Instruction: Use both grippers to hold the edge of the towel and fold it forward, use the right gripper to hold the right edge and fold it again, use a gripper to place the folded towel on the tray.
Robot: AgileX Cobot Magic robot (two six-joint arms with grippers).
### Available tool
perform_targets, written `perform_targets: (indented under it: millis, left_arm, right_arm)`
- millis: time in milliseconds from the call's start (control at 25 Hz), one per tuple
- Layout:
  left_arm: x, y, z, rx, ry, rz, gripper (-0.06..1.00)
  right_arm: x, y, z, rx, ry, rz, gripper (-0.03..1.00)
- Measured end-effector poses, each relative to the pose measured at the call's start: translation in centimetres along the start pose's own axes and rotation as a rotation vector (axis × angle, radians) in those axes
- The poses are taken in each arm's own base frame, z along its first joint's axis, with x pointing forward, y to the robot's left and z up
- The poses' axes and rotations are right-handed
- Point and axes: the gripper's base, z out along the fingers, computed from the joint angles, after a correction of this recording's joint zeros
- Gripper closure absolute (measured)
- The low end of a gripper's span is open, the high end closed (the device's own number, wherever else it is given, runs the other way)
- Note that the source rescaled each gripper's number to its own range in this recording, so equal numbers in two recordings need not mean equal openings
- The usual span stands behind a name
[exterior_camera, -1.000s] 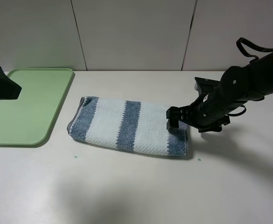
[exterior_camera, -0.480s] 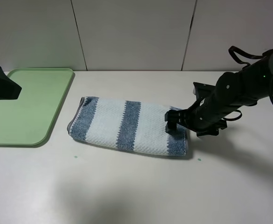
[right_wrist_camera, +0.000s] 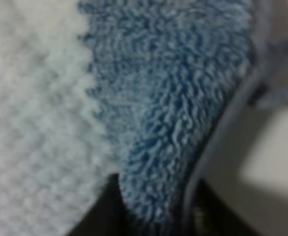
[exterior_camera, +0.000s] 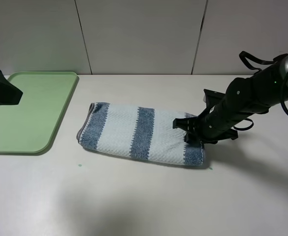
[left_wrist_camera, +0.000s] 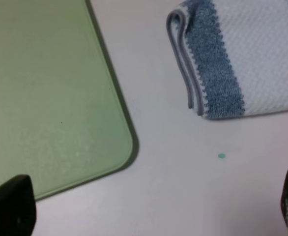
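The right gripper (exterior_camera: 189,132) pinches the blue right end of the folded towel (exterior_camera: 134,132), with the grey hem (right_wrist_camera: 217,132) caught between its jaws. The towel lies on the worktop (exterior_camera: 134,196) near the tray (exterior_camera: 31,113) but apart from it. The left gripper (left_wrist_camera: 151,216) hangs spread above the tray.

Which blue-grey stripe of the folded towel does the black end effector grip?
The right-end stripe of the blue-and-white waffle-textured towel: the right end effector pinches it. The middle stripe and left-end stripe lie untouched.
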Motion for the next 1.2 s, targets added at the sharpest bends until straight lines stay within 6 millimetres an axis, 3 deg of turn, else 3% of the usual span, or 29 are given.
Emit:
perform_targets:
  millis: [160,600,880,1200]
  left_arm:
    - [0.0,0.0,0.0,0.0,0.0,0.0,-0.05]
    - [0.0,0.0,0.0,0.0,0.0,-0.001,-0.05]
    - [0.0,0.0,0.0,0.0,0.0,-0.001,-0.05]
    - [0.0,0.0,0.0,0.0,0.0,-0.001,-0.05]
  right_arm:
    - [0.1,0.0,0.0,0.0,0.006,0.002,0.92]
    - [0.2,0.0,-0.7,0.01,0.025,-0.062,0.92]
    - [-0.1,-0.2,-3.3,0.011,0.032,-0.11,0.92]
    - [-0.9,-1.9,-6.6,0.044,0.025,-0.133,0.92]
